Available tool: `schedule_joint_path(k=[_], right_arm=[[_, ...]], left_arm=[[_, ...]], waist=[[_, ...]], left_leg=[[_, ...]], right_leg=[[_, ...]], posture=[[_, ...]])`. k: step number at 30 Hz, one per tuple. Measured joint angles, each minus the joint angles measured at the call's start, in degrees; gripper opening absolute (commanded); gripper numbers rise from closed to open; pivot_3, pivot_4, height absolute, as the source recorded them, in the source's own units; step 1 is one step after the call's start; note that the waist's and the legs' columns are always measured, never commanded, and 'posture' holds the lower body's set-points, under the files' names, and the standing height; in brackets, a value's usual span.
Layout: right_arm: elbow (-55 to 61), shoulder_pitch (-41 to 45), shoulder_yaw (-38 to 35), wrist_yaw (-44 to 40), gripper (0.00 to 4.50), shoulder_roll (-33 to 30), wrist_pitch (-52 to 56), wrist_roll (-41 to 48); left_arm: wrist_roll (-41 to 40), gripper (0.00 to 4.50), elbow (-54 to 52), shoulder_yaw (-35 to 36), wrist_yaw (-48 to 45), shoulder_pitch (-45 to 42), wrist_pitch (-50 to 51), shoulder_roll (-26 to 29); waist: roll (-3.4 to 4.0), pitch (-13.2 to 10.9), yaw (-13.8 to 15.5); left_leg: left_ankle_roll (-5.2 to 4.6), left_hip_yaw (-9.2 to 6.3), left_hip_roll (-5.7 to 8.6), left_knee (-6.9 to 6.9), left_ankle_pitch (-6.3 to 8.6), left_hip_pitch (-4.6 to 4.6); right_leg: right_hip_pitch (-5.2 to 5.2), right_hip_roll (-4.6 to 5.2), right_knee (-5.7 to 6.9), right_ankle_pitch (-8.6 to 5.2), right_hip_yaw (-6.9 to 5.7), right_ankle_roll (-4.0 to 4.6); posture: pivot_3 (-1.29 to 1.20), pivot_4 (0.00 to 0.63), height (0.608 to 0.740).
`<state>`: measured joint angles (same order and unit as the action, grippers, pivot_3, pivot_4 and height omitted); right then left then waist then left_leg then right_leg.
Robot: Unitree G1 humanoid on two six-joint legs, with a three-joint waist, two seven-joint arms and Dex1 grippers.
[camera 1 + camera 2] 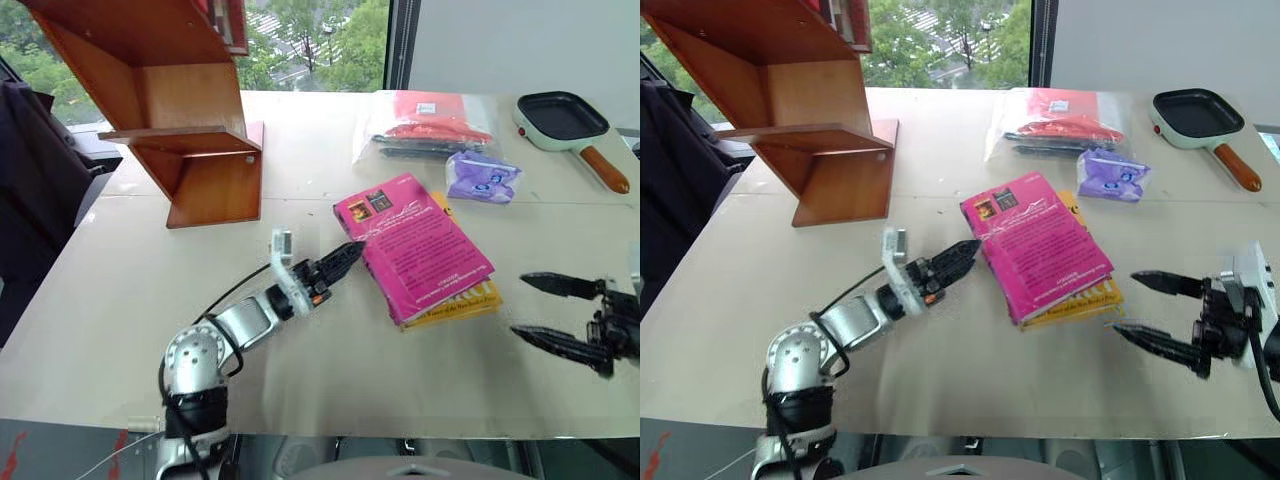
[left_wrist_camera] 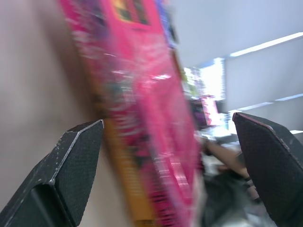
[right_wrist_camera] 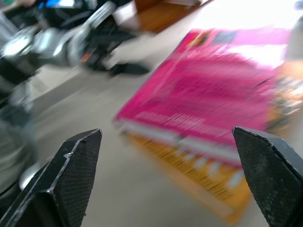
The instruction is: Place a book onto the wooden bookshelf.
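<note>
The pink book (image 1: 412,245) lies flat in the middle of the table on top of a yellow book (image 1: 455,305). My left gripper (image 1: 345,256) points level at the pink book's left long edge. In the left wrist view its fingers stand wide open, with that edge of the book (image 2: 142,94) between them. My right gripper (image 1: 518,304) is open and empty, a short way to the right of both books, and points back at the pink book (image 3: 213,94). The wooden bookshelf (image 1: 170,110) stands at the far left of the table.
A clear plastic bag with red things (image 1: 430,125) and a purple packet (image 1: 482,177) lie behind the books. A small frying pan (image 1: 562,118) sits at the far right. Something dark (image 1: 30,180) stands beside the table's left edge.
</note>
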<state>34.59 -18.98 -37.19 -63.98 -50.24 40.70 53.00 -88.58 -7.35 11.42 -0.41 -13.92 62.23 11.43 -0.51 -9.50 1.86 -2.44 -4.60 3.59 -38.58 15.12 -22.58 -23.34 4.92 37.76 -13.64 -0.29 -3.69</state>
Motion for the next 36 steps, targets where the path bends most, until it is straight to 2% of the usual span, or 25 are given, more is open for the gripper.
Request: schedule_joint_path(k=[3,10,13,18,22,26,27,32,36], right_arm=[[1.81,-2.20,-2.53,0.96,4.44,0.29,0.39,1.24],[5.10,-7.08,-5.56,3.26,4.44,2.44,-0.58,1.31],[5.73,-7.75,-6.73,3.86,4.44,3.06,-1.10,1.36],[6.62,-8.89,-6.78,4.64,4.44,3.93,-2.39,1.33],[6.61,-8.86,-6.75,4.98,4.50,3.94,-3.58,0.88],[6.48,-8.81,-6.41,4.96,4.50,3.93,-4.40,0.07],[6.47,-8.82,-6.38,4.95,4.50,3.93,-4.64,-0.02],[5.35,-8.00,-5.70,4.86,4.50,3.76,-5.11,-0.54],[3.99,-7.05,-5.17,4.20,4.50,3.26,-5.35,-0.91]], left_arm=[[-1.95,4.50,4.57,-1.10,3.78,-3.06,1.11,-0.48],[0.12,4.50,11.78,-4.17,7.43,-8.05,4.23,-0.21],[0.18,4.50,12.63,-3.83,7.74,-8.54,4.48,-0.33],[0.64,4.50,16.87,-2.00,9.10,-10.94,3.21,-3.72],[2.59,2.80,18.91,-1.93,9.79,-11.93,3.04,-5.53],[2.34,0.82,18.88,-0.58,9.50,-12.12,3.65,-5.98],[1.98,0.51,18.63,-0.36,9.45,-12.17,3.72,-6.16],[1.25,0.48,17.69,0.77,10.30,-11.47,3.60,-6.31],[-2.27,0.48,11.92,3.61,11.85,-9.72,1.02,-6.13]], waist=[[-0.11,0.07,0.01],[-0.18,0.10,0.34],[-0.20,0.12,0.36],[-0.22,0.15,0.46],[-0.23,0.15,0.48],[-0.23,0.16,0.53],[-0.23,0.16,0.54],[-0.25,0.16,0.36],[-0.33,0.11,0.24]], left_leg=[[0.00,0.06,0.03,-0.01,0.00,0.09],[0.02,0.04,0.03,0.04,-0.01,0.04],[0.02,0.04,0.03,0.06,0.00,0.04],[0.02,0.05,0.04,0.03,-0.01,0.06],[0.02,0.04,0.06,0.03,-0.01,0.04],[0.03,0.01,0.06,0.05,-0.01,0.01],[0.03,0.01,0.06,0.05,-0.01,0.00],[0.02,0.03,0.05,0.05,-0.01,0.01],[0.07,0.02,-0.06,0.06,-0.03,-0.14]], right_leg=[[0.07,-0.01,-0.01,0.02,0.00,-0.01],[0.03,0.01,-0.07,0.01,0.11,-0.01],[0.03,0.02,-0.09,0.01,0.11,-0.01],[0.06,0.06,-0.09,0.01,0.10,0.00],[0.06,0.05,-0.10,0.01,0.09,-0.01],[0.06,0.06,-0.15,0.01,0.07,-0.02],[0.06,0.07,-0.17,0.01,0.07,-0.02],[0.06,0.11,-0.18,0.01,0.10,-0.02],[-0.10,0.15,-0.15,0.01,0.11,0.00]], posture=[[0.00,0.150,0.740],[0.00,0.150,0.740],[0.00,0.150,0.740],[0.00,0.150,0.740],[0.00,0.150,0.740],[0.00,0.150,0.740],[0.00,0.150,0.740],[0.00,0.150,0.740],[0.00,0.150,0.740]])
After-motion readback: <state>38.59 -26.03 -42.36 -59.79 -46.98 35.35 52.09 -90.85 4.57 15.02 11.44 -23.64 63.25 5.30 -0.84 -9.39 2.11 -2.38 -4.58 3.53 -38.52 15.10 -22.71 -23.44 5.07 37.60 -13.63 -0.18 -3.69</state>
